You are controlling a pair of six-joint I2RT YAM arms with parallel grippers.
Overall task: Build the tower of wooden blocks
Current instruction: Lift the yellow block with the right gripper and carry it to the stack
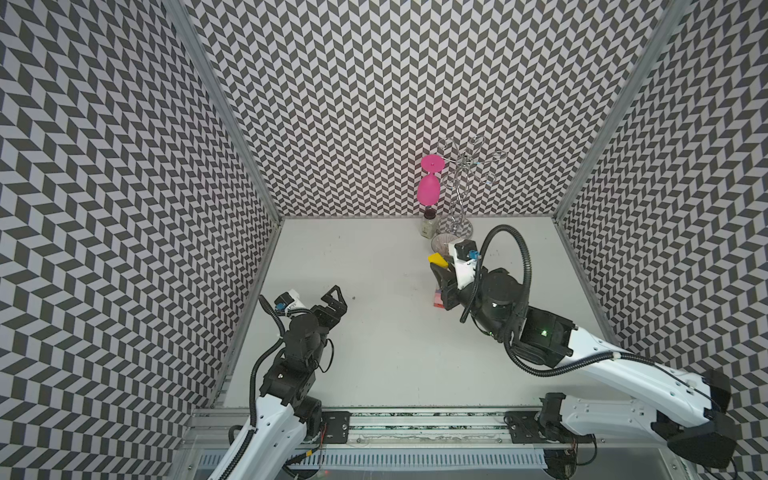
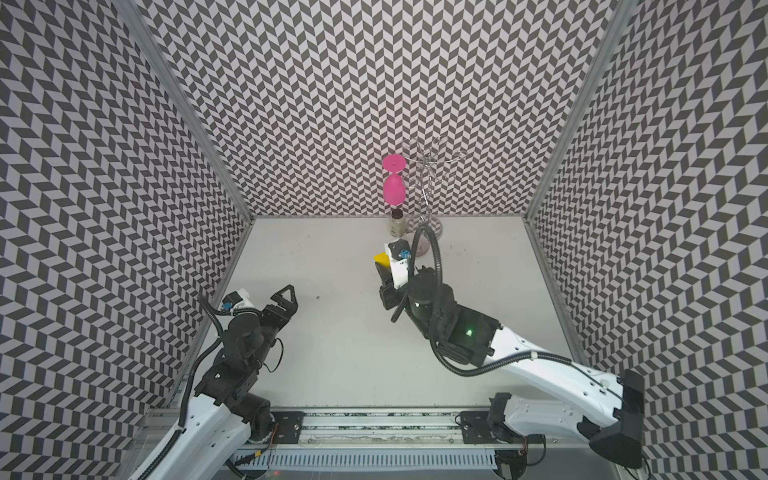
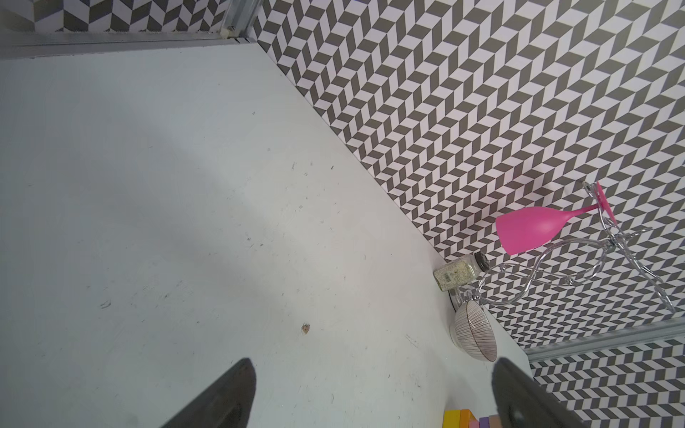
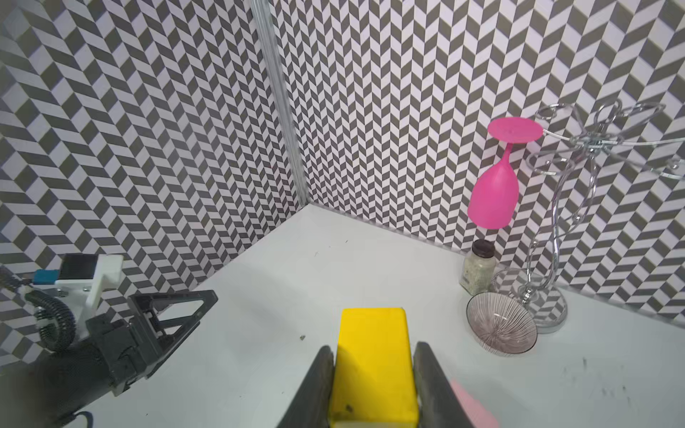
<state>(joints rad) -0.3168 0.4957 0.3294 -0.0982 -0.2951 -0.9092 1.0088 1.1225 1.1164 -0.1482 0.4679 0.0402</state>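
Tabletop (image 1: 374, 353) white; chevron walls (image 1: 353, 104) — right gripper (image 4: 373, 349) clasps yellow block (image 4: 371, 329).

Both top views look down on the whole worktop (image 1: 374, 353); both low wrist views share the hanging pink goblet (image 3: 537, 229).

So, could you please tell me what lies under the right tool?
Beneath the right tool, which grips a yellow block, pink and red blocks show; the tool covers the rest of them.

Bowl (image 4: 501, 326) sitting just before jar (image 4: 478, 272) and rack (image 4: 545, 307); jar standing left of rack; goblet (image 4: 495, 192) hanging on rack above jar
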